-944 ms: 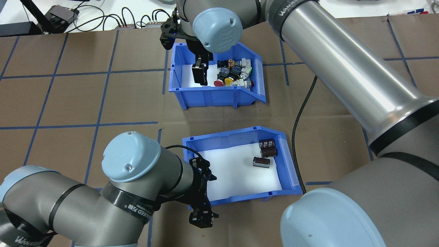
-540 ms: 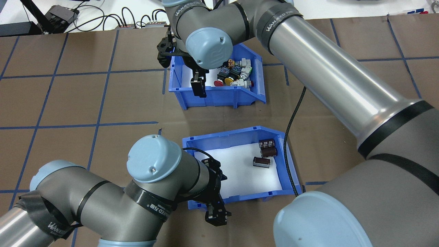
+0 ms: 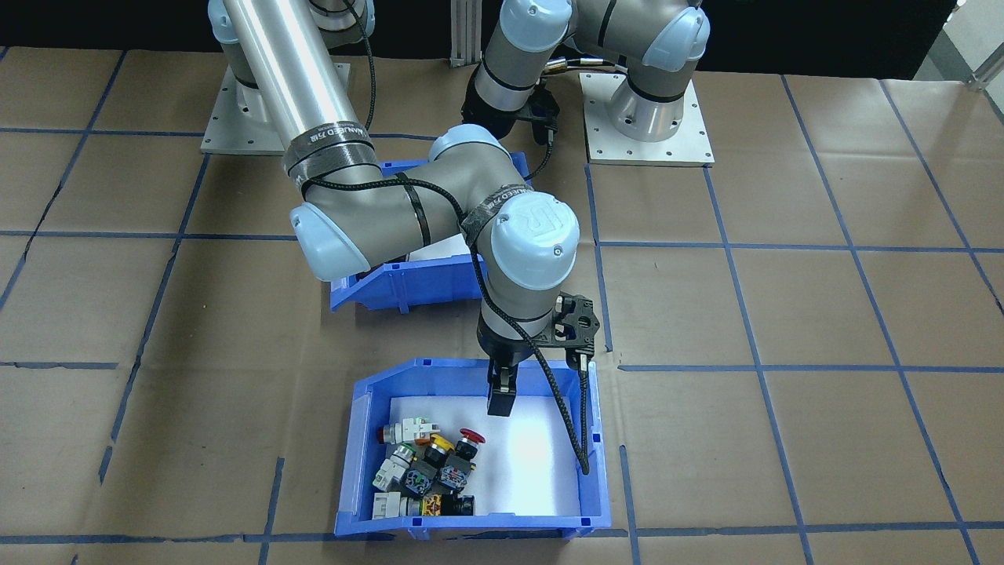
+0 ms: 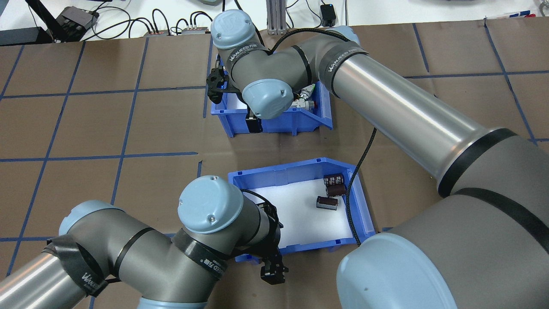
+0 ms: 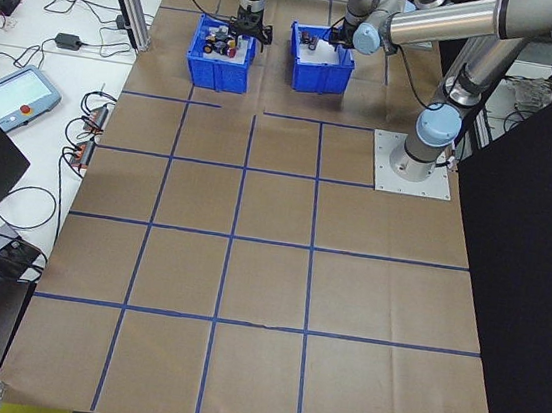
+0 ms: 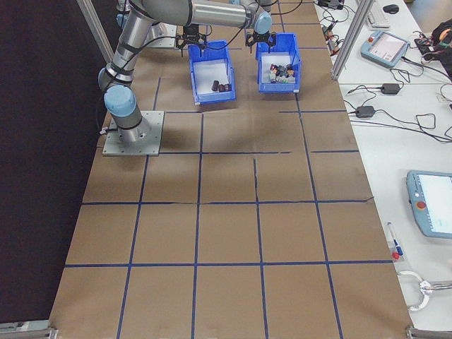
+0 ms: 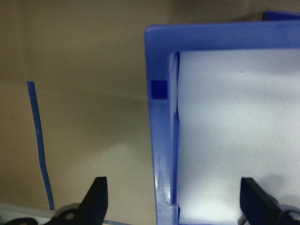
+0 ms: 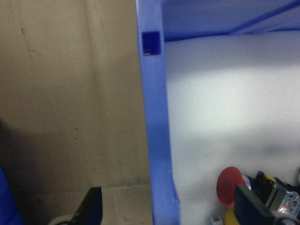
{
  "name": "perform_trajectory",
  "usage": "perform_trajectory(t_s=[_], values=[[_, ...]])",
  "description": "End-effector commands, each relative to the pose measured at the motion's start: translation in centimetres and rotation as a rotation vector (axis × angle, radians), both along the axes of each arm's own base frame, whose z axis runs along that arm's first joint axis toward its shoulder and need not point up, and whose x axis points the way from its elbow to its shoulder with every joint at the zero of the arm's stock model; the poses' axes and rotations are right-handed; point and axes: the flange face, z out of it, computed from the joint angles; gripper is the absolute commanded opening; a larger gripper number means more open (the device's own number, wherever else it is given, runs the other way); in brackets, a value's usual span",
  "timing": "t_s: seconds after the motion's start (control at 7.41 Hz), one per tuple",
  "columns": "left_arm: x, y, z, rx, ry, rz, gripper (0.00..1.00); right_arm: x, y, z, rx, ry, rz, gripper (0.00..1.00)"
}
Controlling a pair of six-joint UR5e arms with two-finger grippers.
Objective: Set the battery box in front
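Observation:
The battery box (image 4: 296, 171) is a blue bin with a white foam floor and three dark cells (image 4: 334, 190) at its right end. My left gripper (image 4: 269, 259) is open at its near left corner, and in the left wrist view the box's blue wall (image 7: 161, 140) stands between the two fingers (image 7: 96, 197). In the front-facing view the box (image 3: 408, 286) is largely hidden behind the right arm. My right gripper (image 3: 502, 380) is open astride a wall (image 8: 157, 140) of the other blue bin (image 4: 279, 122), which holds multicoloured switches (image 3: 427, 471).
Brown paper with a blue tape grid covers the table (image 4: 85, 128). A black cable (image 4: 358, 171) hangs from the right arm across the battery box's right end. Cables and small boxes (image 4: 77, 19) lie beyond the far table edge. Both arm bases (image 3: 647, 118) stand close behind the bins.
My right gripper has come down over the switch bin's robot-side wall. My left gripper has shifted right along the battery box's near wall. Neither bin has moved.

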Motion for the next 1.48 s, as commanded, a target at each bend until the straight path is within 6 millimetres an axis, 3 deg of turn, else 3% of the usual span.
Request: perform_trajectory(t_s=[0.0, 0.27, 0.54, 0.81, 1.08, 1.21, 1.35], values=[[-1.7, 0.2, -1.9, -0.045, -0.045, 0.003, 0.99, -0.1, 0.1, 0.1, -0.007, -0.007, -0.004, 0.97], [-1.9, 0.3, -2.5, -0.047, -0.071, -0.003, 0.87, 0.2, -0.2, 0.6, -0.043, -0.031, -0.005, 0.67], [-2.4, -0.1, -4.0, -0.019, -0.089, -0.007, 0.84, 0.3, -0.1, 1.0, -0.059, -0.031, -0.006, 0.28], [-3.1, 0.0, -3.7, -0.072, -0.08, -0.022, 0.63, 0.0, 0.2, 3.2, -0.089, -0.032, -0.005, 0.04], [-3.2, -0.3, -3.2, -0.114, -0.064, -0.026, 0.31, -1.8, -0.1, 6.4, -0.135, -0.02, -0.014, 0.0], [-3.4, -0.5, -2.9, -0.134, -0.052, -0.026, 0.2, -3.5, -0.3, 7.9, -0.146, -0.021, -0.03, 0.0], [-3.4, -0.6, -2.8, -0.144, -0.047, -0.034, 0.08, -6.5, -1.5, 9.0, -0.157, -0.002, -0.037, 0.0]])
